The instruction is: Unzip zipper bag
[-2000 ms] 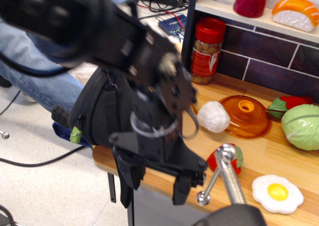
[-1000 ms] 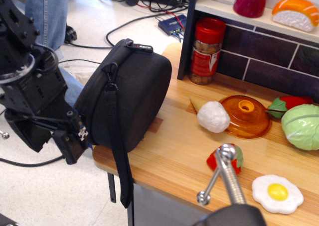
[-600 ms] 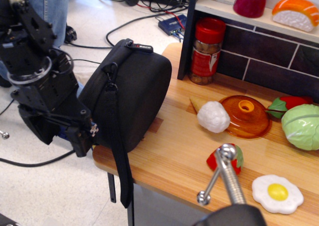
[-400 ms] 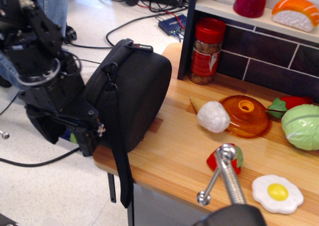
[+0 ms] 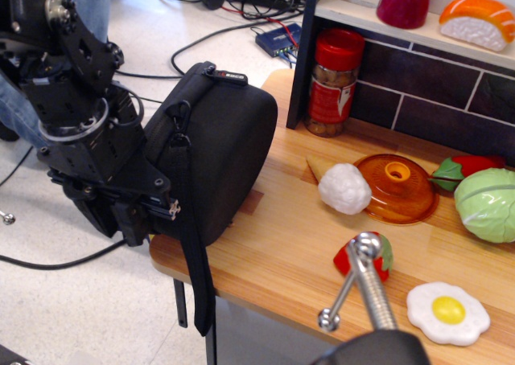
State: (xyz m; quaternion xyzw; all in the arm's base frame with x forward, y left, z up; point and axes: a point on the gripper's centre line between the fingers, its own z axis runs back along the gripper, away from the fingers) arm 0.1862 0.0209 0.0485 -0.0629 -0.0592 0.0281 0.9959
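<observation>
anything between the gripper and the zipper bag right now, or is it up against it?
Nothing lies between them. In the only view, the gripper sits right against the lower left edge of the zipper bag, beside its hanging strap. Actual contact and jaw state can't be read.

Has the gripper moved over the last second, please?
Yes. The gripper has moved rightward toward the black zipper bag, which has stayed put on the table; it is now against the bag's left edge.
</observation>
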